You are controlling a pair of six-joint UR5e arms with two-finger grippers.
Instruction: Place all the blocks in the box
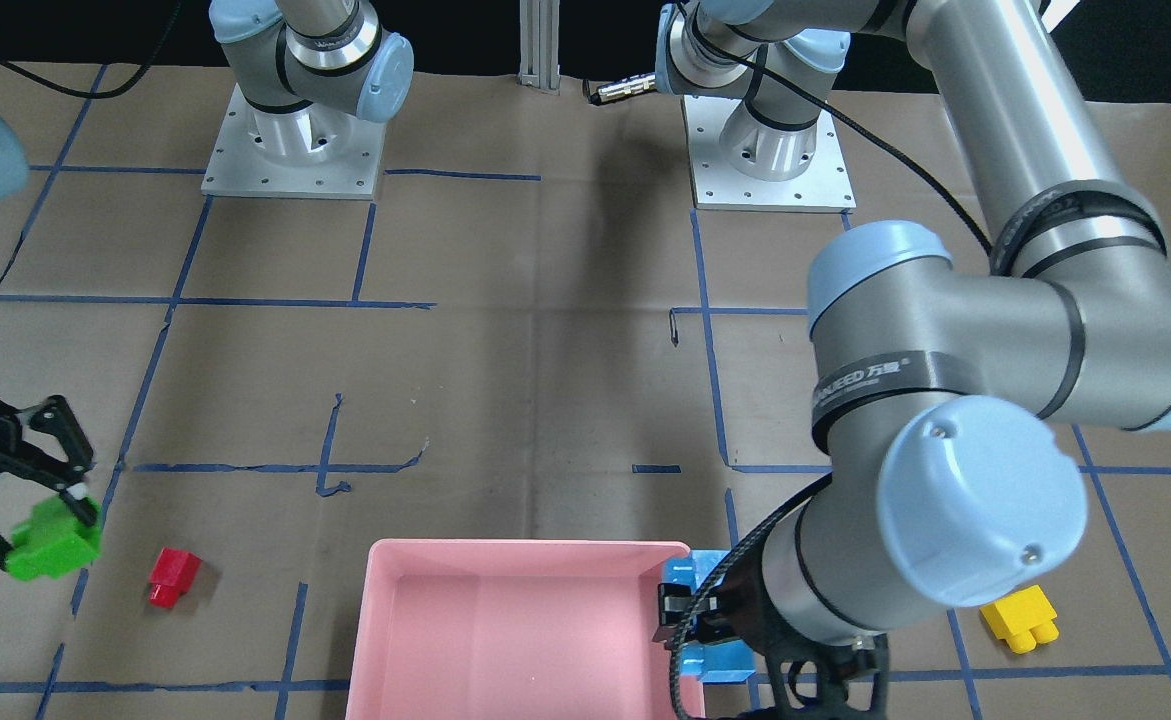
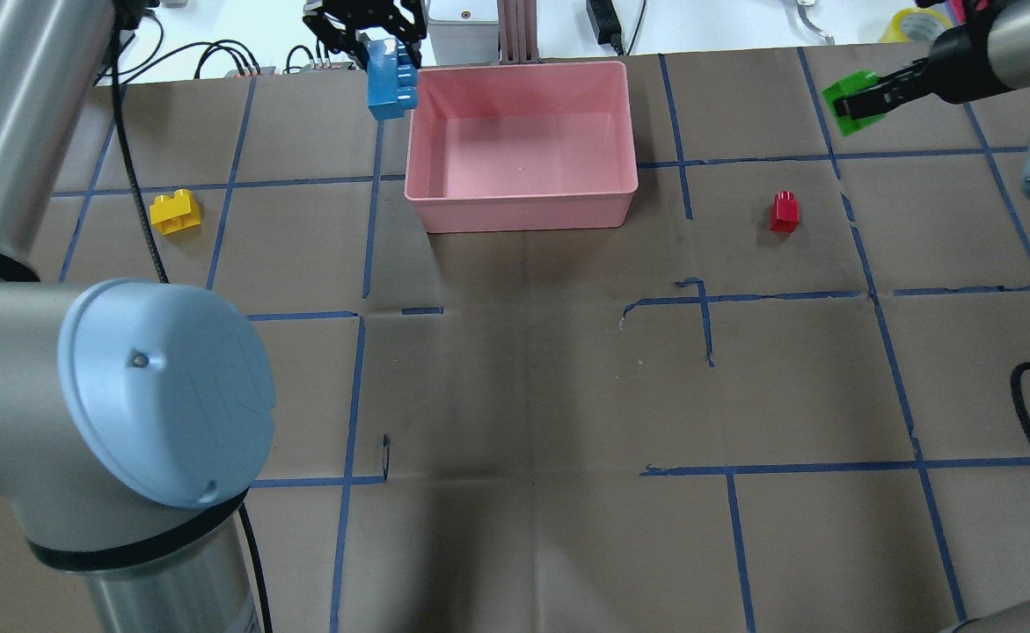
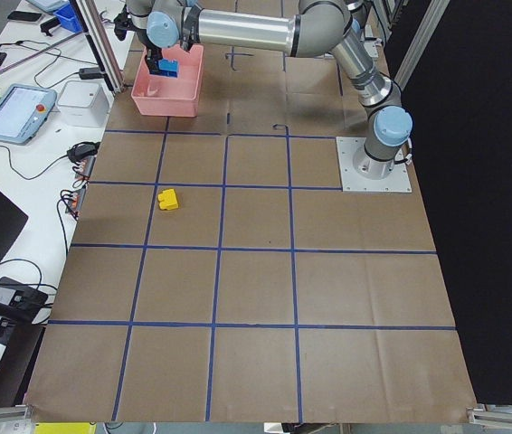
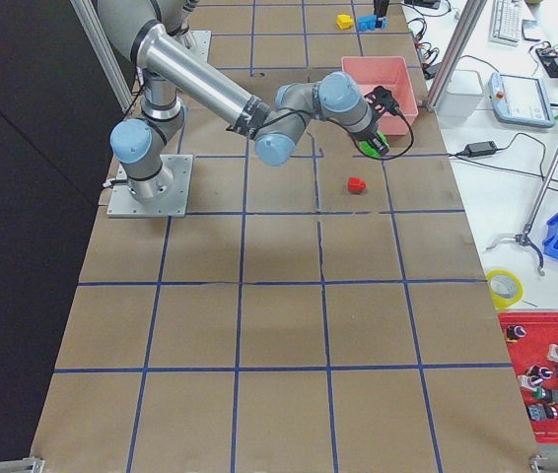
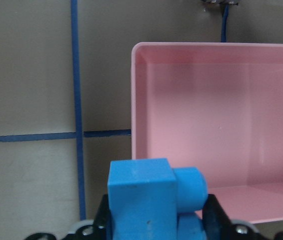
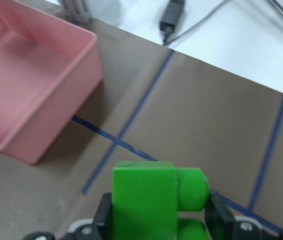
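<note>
My left gripper (image 2: 387,63) is shut on the light-blue brick (image 2: 389,83) and holds it just outside the far left corner of the pink box (image 2: 523,132). The left wrist view shows this brick (image 5: 154,195) between the fingers, with the box (image 5: 216,115) ahead and to the right. My right gripper (image 2: 862,104) is shut on the green brick (image 2: 853,97), well right of the box; the brick is at the lower middle of the right wrist view (image 6: 151,200). The red brick (image 2: 784,211) and the yellow brick (image 2: 175,212) lie on the table. The box holds no brick.
Blue tape lines grid the brown paper table (image 2: 523,396). A white unit (image 2: 462,31), cables and an aluminium post (image 2: 519,31) stand just beyond the box at the far edge. My left arm's elbow (image 1: 975,500) hangs over the table near the yellow brick (image 1: 1020,617).
</note>
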